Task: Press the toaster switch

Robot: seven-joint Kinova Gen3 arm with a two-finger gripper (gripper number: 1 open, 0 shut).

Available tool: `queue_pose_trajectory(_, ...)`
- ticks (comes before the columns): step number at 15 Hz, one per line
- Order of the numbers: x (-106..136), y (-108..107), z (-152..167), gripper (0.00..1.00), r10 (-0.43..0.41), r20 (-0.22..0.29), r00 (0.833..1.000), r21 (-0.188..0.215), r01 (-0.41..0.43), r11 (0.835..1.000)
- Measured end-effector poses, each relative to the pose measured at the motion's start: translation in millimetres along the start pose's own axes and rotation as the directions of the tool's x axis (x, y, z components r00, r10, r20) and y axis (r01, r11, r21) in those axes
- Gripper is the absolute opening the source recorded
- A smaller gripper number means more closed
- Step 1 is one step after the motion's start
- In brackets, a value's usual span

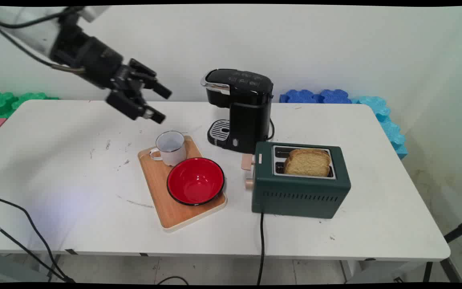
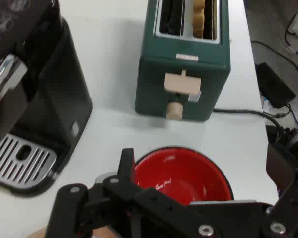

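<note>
Fingers spread above the tray

My black two-finger gripper (image 1: 158,105) hangs empty, jaws apart, above the table. Nearest, just below and right of me, stands a white enamel mug (image 1: 169,147) beside a red bowl (image 1: 195,181) on a wooden tray (image 1: 167,212).

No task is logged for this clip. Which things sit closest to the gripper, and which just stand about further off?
Closest to the open, empty gripper:
- white mug
- red bowl
- wooden tray under both

Further off:
- coffee machine
- green toaster with a bread slice in it
- foam mats at the back
</note>
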Motion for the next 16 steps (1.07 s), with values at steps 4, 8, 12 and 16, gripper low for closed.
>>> queue_pose_trajectory(4,21,2,40,1.00,0.020,0.011,1.000,-0.008,-0.020,1.000)
queue_pose_trajectory(8,31,1,78,1.00,0.055,0.027,0.998,-0.018,-0.054,0.998)
queue_pose_trajectory(12,35,-1,107,1.00,0.095,0.038,0.995,-0.020,-0.095,0.995)
queue_pose_trajectory(16,37,-4,135,0.00,0.119,0.050,0.992,-0.018,-0.118,0.993)
